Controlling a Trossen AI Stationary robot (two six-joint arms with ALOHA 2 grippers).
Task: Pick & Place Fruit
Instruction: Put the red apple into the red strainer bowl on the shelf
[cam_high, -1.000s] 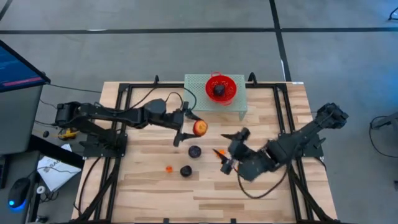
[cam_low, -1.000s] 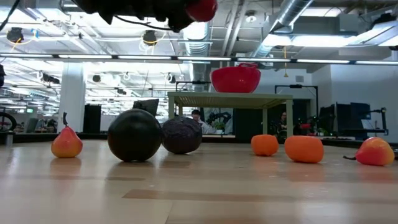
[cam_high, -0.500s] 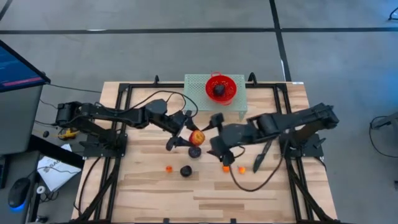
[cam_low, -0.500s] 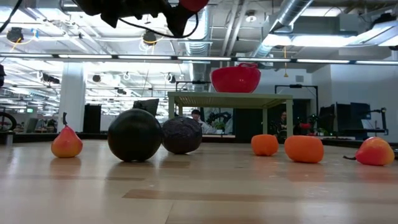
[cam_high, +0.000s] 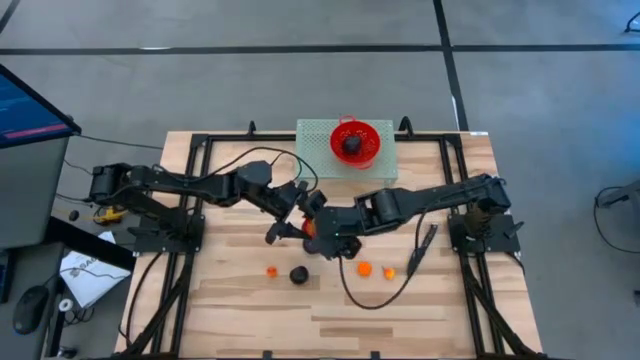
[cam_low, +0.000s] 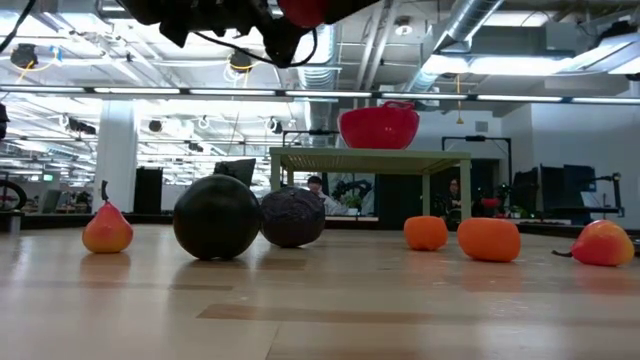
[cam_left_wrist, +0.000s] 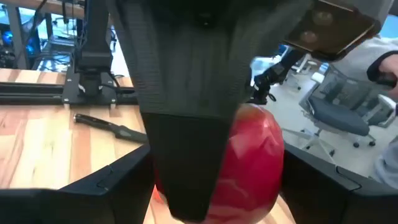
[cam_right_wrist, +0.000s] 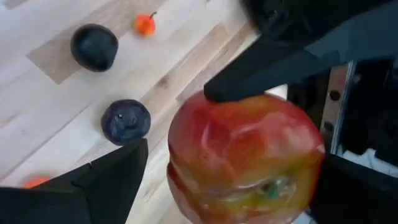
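A: Red fruit (cam_right_wrist: 242, 155), where?

B: In the air over the middle of the table (cam_high: 240, 310), between the two grippers. Well clear of the wood; the low view has it at the top edge.

A: Left gripper (cam_high: 300, 215)?

B: Reaches in from the left and is clamped on the red fruit. In the left wrist view the fruit fills the space between its fingers (cam_left_wrist: 329, 186), and in the right wrist view a black finger presses on the fruit.

A: Right gripper (cam_high: 322, 235)?

B: Reaches in from the right and meets the left one head-on. Its fingers (cam_right_wrist: 106, 180) are spread either side of the red fruit, not clamped: there's a gap on one side, and the other side is at the fruit's edge. Can't tell whether it really touches there.

A: Rest of the fruit?

B: Purple fruit (cam_right_wrist: 126, 121) on the table below the grippers; they hide it in the high view. Black fruit (cam_high: 298, 274) near it, toward the front edge. One orange fruit (cam_high: 271, 270) just left of the black one. Other orange fruits (cam_high: 364, 268), a pair close together, lie to its right under the right arm. One more dark fruit (cam_high: 352, 146) sits in the bowl (cam_high: 372, 132).

A: Bowl?

B: Red, on a pale green stand (cam_high: 318, 135) at the back edge, well apart from the grippers.
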